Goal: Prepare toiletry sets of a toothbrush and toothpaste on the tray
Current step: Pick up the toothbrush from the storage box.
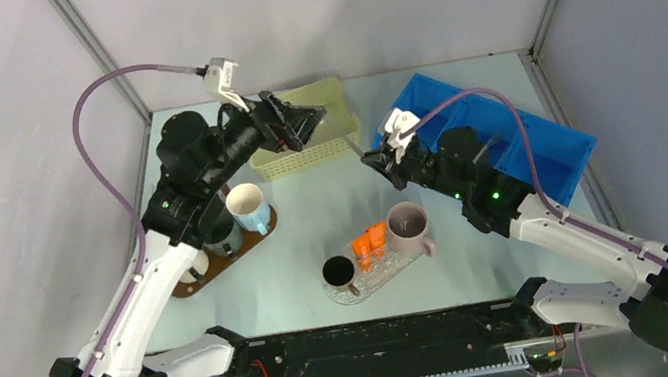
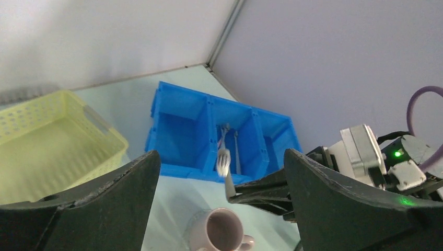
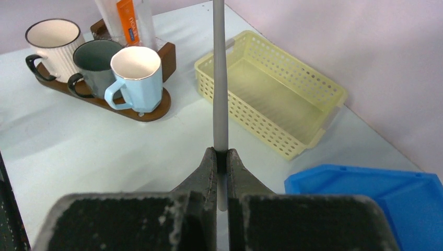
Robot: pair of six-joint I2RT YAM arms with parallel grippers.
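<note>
You had bare table [image 1: 314, 217] at the tray's [image 1: 371, 287] twelve o'clock, short of the yellow basket [image 1: 323, 145]. On the tray, the pink mug [image 1: 407, 225] at two and the black mug [image 1: 338, 271] at nine flanked the orange tubes [image 1: 369, 242]. The mug rack [image 1: 253, 243] blocked ten o'clock, and the blue bin [image 1: 557, 153] blocked two.

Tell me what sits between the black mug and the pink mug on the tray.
Two orange tubes sit between the black mug and pink mug, shown in the top view.

No text could be read anywhere. An orange tube [image 3: 127, 21] standing at the back of the wooden mug rack [image 3: 166, 55] carried white lettering down its length, too small and blurred to make out
</note>
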